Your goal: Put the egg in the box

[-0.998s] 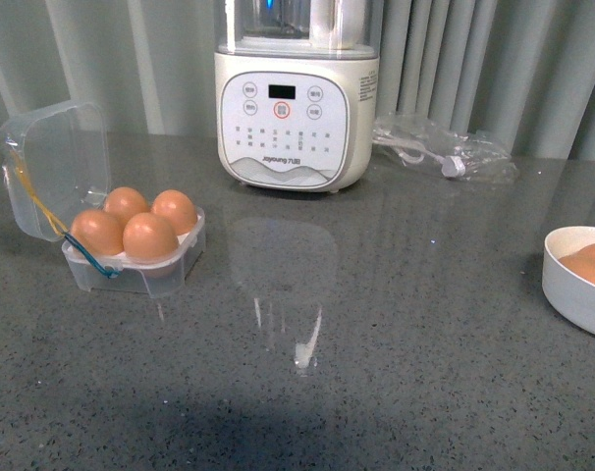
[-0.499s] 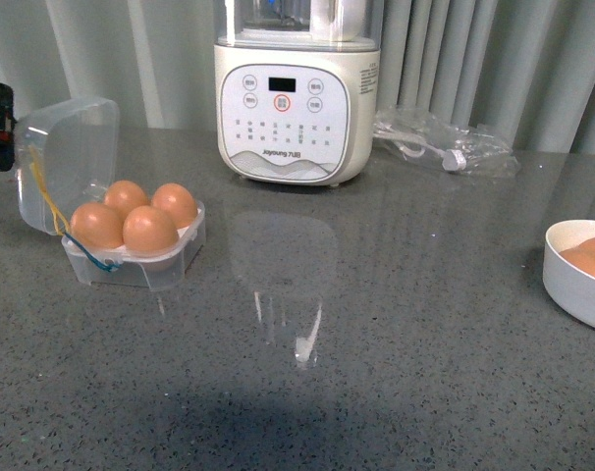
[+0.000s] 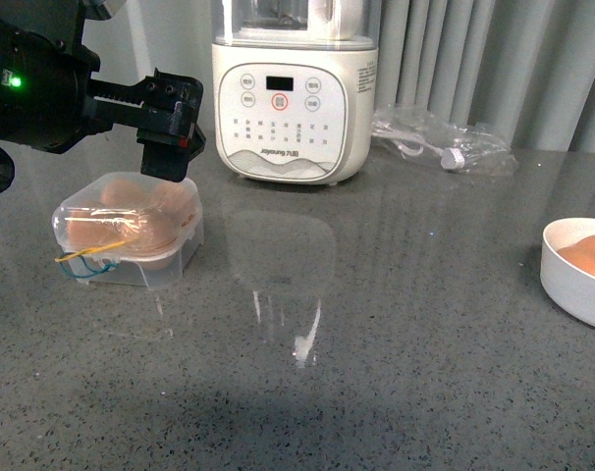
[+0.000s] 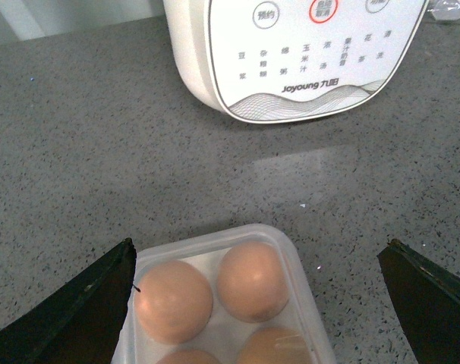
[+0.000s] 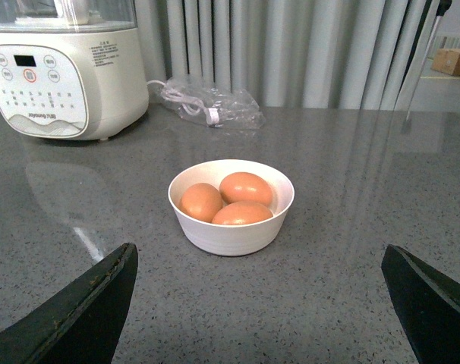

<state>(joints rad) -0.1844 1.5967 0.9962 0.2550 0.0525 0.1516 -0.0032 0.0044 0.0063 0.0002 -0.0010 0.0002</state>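
while left claw [image 4: 259, 244], right claw [image 5: 258, 248] agape, four eggs [image 4: 173, 301] in box [image 3: 170, 263], three in bowl [image 5: 230, 236]

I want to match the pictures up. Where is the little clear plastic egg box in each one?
Front view: the clear plastic egg box sits at the left, lid shut.
Left wrist view: the box shows between the two dark jaws, nearer than the machine.
Right wrist view: not in it.
Shared landmark: the cream-white Joyoung kitchen machine, in all three.
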